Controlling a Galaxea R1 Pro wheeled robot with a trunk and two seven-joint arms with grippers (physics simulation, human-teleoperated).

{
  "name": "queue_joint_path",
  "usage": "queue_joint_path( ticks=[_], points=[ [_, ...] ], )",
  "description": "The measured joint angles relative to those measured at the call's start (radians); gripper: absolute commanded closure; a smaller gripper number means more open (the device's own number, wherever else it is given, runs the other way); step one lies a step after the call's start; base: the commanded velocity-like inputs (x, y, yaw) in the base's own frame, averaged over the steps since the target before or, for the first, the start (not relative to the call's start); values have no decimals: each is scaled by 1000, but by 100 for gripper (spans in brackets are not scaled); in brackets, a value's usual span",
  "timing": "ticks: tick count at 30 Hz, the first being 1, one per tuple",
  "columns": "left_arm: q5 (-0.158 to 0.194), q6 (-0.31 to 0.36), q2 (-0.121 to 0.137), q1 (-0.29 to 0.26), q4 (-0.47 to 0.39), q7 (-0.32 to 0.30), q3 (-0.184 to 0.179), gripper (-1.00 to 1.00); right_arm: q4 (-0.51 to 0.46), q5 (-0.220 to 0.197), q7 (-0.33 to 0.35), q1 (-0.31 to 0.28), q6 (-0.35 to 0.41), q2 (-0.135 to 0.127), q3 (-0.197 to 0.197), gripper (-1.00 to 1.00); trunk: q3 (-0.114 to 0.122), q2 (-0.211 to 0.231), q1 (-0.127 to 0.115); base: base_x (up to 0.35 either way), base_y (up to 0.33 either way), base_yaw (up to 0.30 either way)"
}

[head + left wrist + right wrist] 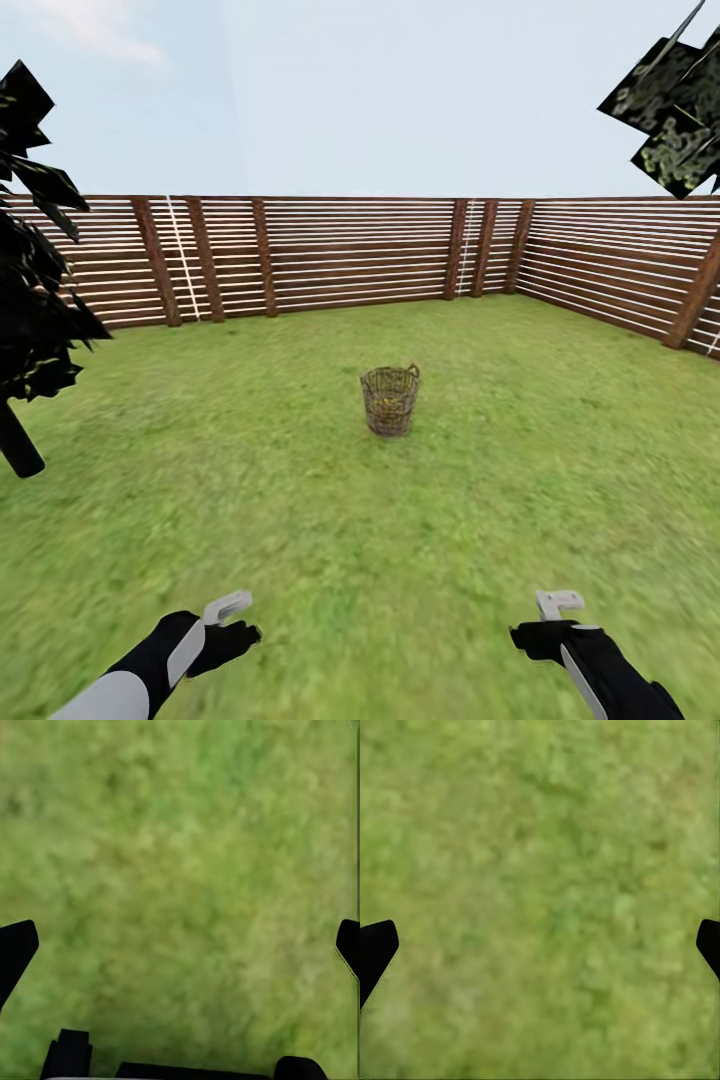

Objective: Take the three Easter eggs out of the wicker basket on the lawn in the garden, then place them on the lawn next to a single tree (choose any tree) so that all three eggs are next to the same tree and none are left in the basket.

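Over lawn (400, 560): left claw (232, 618), right claw (552, 615) low, spread wide.

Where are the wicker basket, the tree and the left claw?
wicker basket (389, 402), head view, woven side wall.
tree (18, 445), head view, lower trunk.
left claw (236, 618), head view, between its fingertips.

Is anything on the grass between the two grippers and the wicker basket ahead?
Nothing visible. Bare green lawn lies between the left gripper, the right gripper and the round brown woven wicker basket. The nearly black tree trunk stands off to the left.
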Motion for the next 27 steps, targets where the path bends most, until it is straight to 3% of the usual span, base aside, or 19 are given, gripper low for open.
queue_joint_path(
  ticks=[27],
  points=[
    [0, 0, 2, 0, 0, -5, 2, -100, 0, 3, 0, 0, 0, 4, 1, -100, 0, 0, 0, 339, 0, 5]
  ],
)
